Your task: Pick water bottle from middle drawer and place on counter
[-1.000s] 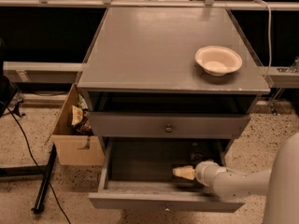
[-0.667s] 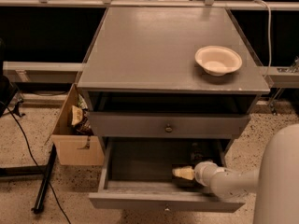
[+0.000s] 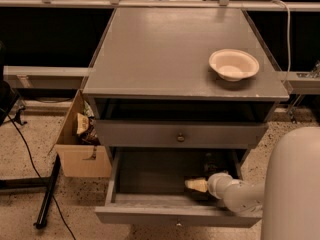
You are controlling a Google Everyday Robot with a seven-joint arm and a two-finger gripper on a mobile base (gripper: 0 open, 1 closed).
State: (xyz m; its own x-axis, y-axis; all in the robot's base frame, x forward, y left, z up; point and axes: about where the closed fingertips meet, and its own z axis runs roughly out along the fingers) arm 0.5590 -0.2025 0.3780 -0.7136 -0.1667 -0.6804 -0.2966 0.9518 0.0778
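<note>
The gripper [image 3: 196, 185] is low inside the open middle drawer [image 3: 150, 204], in its front right part; whether it is closed on something I cannot tell. The water bottle I cannot make out in this dark drawer. On the counter [image 3: 165, 54] a bowl [image 3: 233, 64] stands at the right.

End effector [image 3: 195, 185] in mid drawer [image 3: 150, 214]

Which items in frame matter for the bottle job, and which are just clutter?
Job: middle drawer, pulled open; hand inside it, right side; counter above. No clear sight of the water bottle.
Clutter: cream bowl on counter; upper drawer, shut; cardboard box, far left.
</note>
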